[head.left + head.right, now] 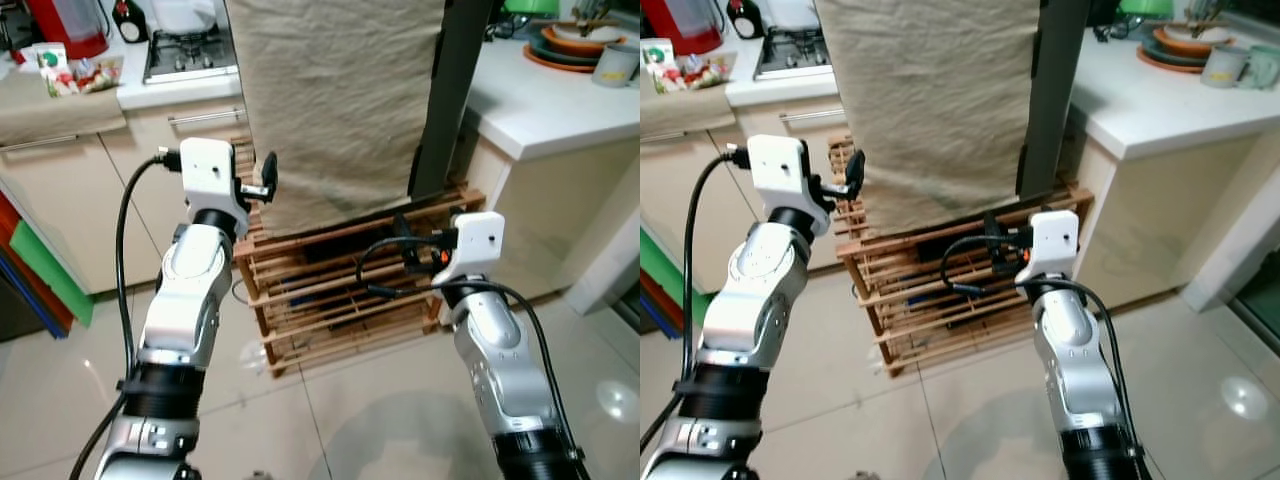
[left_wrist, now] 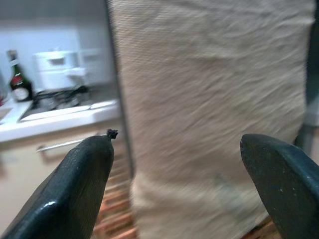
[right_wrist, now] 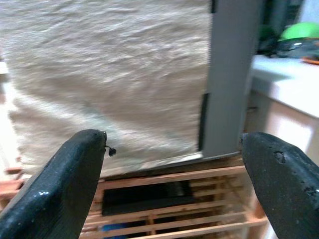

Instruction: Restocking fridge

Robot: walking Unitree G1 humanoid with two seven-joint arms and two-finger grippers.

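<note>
The fridge (image 1: 452,90) stands straight ahead, dark grey, with a beige cloth (image 1: 335,100) draped over its front. It rests on a slatted wooden rack (image 1: 330,295) on the floor. My left gripper (image 1: 266,178) is raised at the cloth's left edge and stands open with nothing between its fingers (image 2: 84,179). My right gripper (image 1: 408,243) is lower, in front of the rack's top and the fridge's bottom corner. It is open and empty too, its fingertips (image 3: 75,169) wide apart before the cloth's hem.
A white counter (image 1: 540,100) with stacked plates (image 1: 572,45) and a mug (image 1: 615,65) juts out on the right. A gas hob (image 1: 190,50), a bottle (image 2: 19,84) and a red appliance (image 1: 70,25) sit on the left counter. Green and blue boards (image 1: 45,270) lean at far left.
</note>
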